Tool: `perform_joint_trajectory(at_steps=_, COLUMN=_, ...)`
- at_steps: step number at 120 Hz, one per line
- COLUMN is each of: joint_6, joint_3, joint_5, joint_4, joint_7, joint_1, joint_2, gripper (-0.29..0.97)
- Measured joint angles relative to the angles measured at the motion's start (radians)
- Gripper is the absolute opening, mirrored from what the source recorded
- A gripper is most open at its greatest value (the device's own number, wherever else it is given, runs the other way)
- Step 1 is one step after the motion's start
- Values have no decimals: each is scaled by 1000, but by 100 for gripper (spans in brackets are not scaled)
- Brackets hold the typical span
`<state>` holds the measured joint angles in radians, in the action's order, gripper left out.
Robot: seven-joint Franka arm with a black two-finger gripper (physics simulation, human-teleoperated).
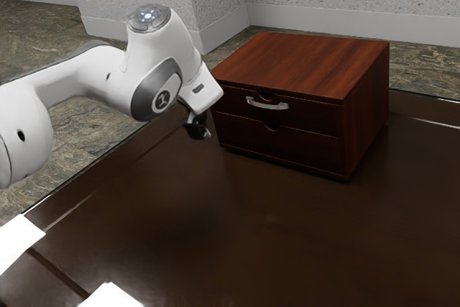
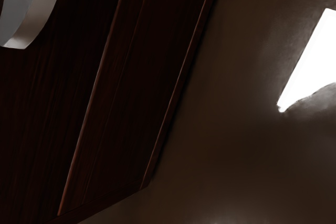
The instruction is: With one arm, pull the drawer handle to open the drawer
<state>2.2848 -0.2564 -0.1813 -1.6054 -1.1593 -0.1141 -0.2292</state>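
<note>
A reddish-brown wooden cabinet [image 1: 309, 70] with two drawers stands on the dark table [image 1: 237, 235]. The upper drawer [image 1: 287, 109] carries a curved silver handle [image 1: 267, 103]; the lower drawer [image 1: 280, 141] sits beneath it. Both drawer fronts lie flush with the cabinet. My black gripper [image 1: 196, 130] hangs at the cabinet's lower front corner on the exterior view's left, apart from the handle. In the wrist view the drawer fronts [image 2: 105, 108] run at a slant, with the silver handle [image 2: 31, 14] at one corner.
The table edge [image 1: 79, 177] runs along the exterior view's left, with stone floor beyond it. White reflections show at the table's near left corner. A bright reflection [image 2: 310, 61] shows on the tabletop in the wrist view.
</note>
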Motion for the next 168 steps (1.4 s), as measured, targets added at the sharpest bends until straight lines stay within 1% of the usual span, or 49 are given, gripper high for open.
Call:
perform_joint_trajectory(at_steps=45, joint_6=68, joint_3=57, joint_5=12, joint_4=59, joint_7=-102, joint_1=6, joint_2=-83, gripper=68)
perform_joint_trajectory(at_steps=54, joint_6=73, joint_3=60, joint_5=14, joint_4=71, joint_7=-116, joint_1=5, joint_2=-91, gripper=65)
perform_joint_trajectory(at_steps=57, joint_6=75, joint_3=60, joint_5=15, joint_4=79, joint_7=-120, joint_1=5, joint_2=-96, gripper=69)
perform_joint_trajectory(at_steps=82, joint_6=83, joint_3=79, joint_5=35, joint_4=95, joint_7=-150, joint_1=-1, joint_2=-114, gripper=71)
perform_joint_trajectory(at_steps=88, joint_6=84, joint_3=82, joint_5=29, joint_4=95, joint_7=-155, joint_1=-3, joint_2=-121, gripper=69)
perform_joint_trajectory(at_steps=101, joint_6=87, joint_3=84, joint_5=23, joint_4=96, joint_7=-166, joint_1=-2, joint_2=-131, gripper=69)
perform_joint_trajectory(at_steps=104, joint_6=87, joint_3=84, joint_5=23, joint_4=96, joint_7=-168, joint_1=-1, joint_2=-131, gripper=71)
perform_joint_trajectory(at_steps=111, joint_6=88, joint_3=82, joint_5=22, joint_4=95, joint_7=-173, joint_1=-4, joint_2=-132, gripper=69)
perform_joint_trajectory(at_steps=132, joint_6=89, joint_3=69, joint_5=24, joint_4=82, joint_7=-185, joint_1=-18, joint_2=-125, gripper=70)
perform_joint_trajectory(at_steps=137, joint_6=88, joint_3=51, joint_5=23, joint_4=75, joint_7=-187, joint_1=-34, joint_2=-122, gripper=69)
perform_joint_trajectory(at_steps=141, joint_6=88, joint_3=19, joint_5=22, joint_4=71, joint_7=-188, joint_1=-64, joint_2=-119, gripper=67)
perform_joint_trajectory(at_steps=147, joint_6=88, joint_3=-8, joint_5=21, joint_4=63, joint_7=-189, joint_1=-90, joint_2=-111, gripper=58)
perform_joint_trajectory(at_steps=168, joint_6=79, joint_3=-24, joint_5=16, joint_4=32, joint_7=-197, joint_1=-134, joint_2=-86, gripper=67)
